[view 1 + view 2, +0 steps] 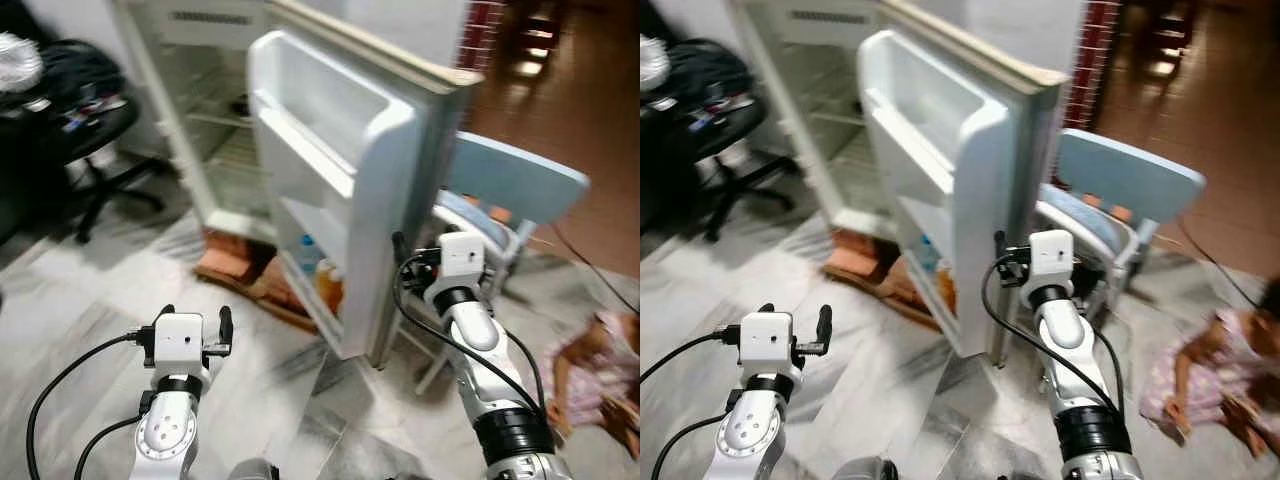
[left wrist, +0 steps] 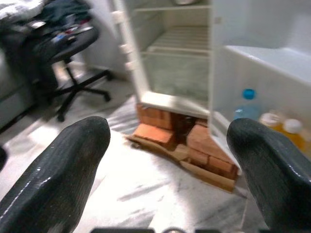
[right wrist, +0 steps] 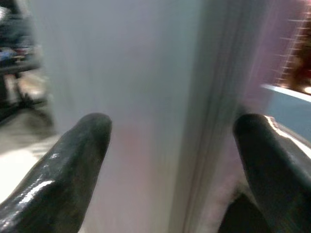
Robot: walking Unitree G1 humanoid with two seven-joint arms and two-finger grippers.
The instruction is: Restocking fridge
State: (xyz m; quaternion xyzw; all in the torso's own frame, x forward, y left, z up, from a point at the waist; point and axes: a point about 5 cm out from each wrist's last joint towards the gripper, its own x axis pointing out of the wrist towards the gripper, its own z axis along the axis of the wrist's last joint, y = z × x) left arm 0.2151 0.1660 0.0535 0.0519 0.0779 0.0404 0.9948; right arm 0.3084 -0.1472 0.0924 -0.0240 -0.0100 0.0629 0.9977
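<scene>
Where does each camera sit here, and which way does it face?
Left eye, right eye: on the head, looking down at the open fridge door; both arms show.
Left wrist: along the open left end effector toward bricks under the fridge and bottles in the door.
Right wrist: along the open right end effector, close on the door's edge.
All share the fridge door.

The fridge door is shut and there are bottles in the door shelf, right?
Not quite. The fridge door is wide open, as the left eye view shows. The bottles do sit in its bottom shelf, seen in the left wrist view.
</scene>
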